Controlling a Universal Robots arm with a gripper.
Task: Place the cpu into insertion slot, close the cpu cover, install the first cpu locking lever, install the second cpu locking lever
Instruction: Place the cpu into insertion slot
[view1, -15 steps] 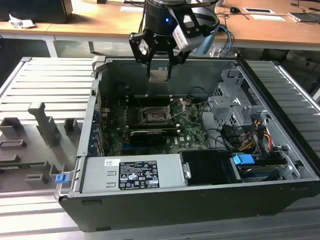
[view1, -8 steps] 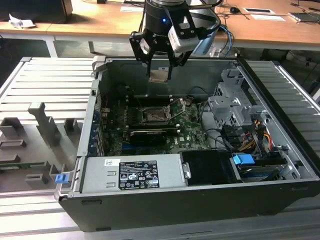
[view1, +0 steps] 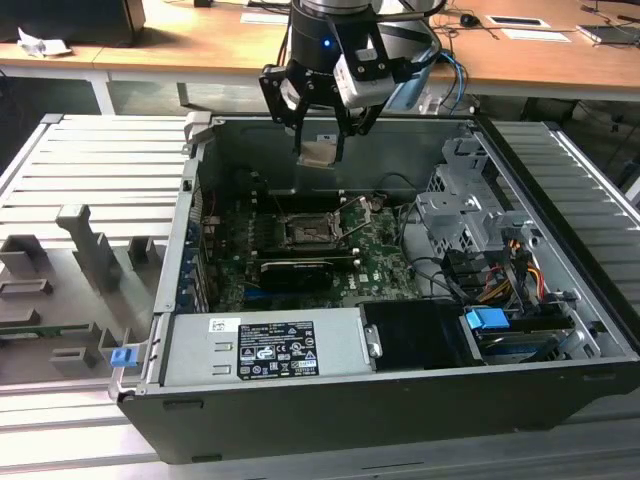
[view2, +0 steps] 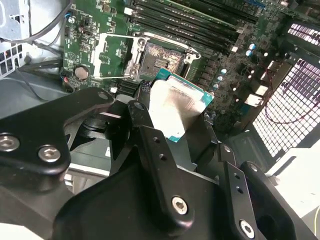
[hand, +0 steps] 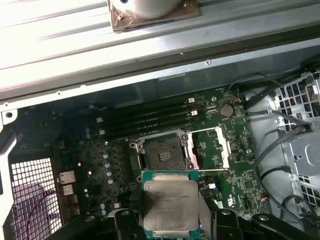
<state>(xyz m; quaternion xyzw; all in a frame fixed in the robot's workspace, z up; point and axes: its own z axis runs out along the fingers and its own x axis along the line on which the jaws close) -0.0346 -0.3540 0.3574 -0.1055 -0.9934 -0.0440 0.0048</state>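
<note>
My gripper (view1: 320, 150) hangs over the motherboard in the open computer case (view1: 400, 400), shut on the cpu (view1: 320, 152), a flat square chip with a dull metal face. In both wrist views the cpu (view2: 177, 107) (hand: 170, 202) sits between the black fingers (view2: 145, 100), above and apart from the board. The insertion slot (view1: 305, 232) (view2: 160, 60) (hand: 162, 154) lies bare on the green motherboard, its dark pin field showing. The cpu cover (view2: 112, 57) (hand: 210, 147) is swung open beside the slot. A thin locking lever (view1: 350, 215) stands raised next to it.
A black expansion card (view1: 295, 270) lies just in front of the slot, and memory slots (hand: 145, 120) lie beyond it. A grey power supply (view1: 265, 345) fills the case's front. A metal drive cage (view1: 470, 215) with cables is on the exterior view's right. A grey slatted table (view1: 90, 160) surrounds the case.
</note>
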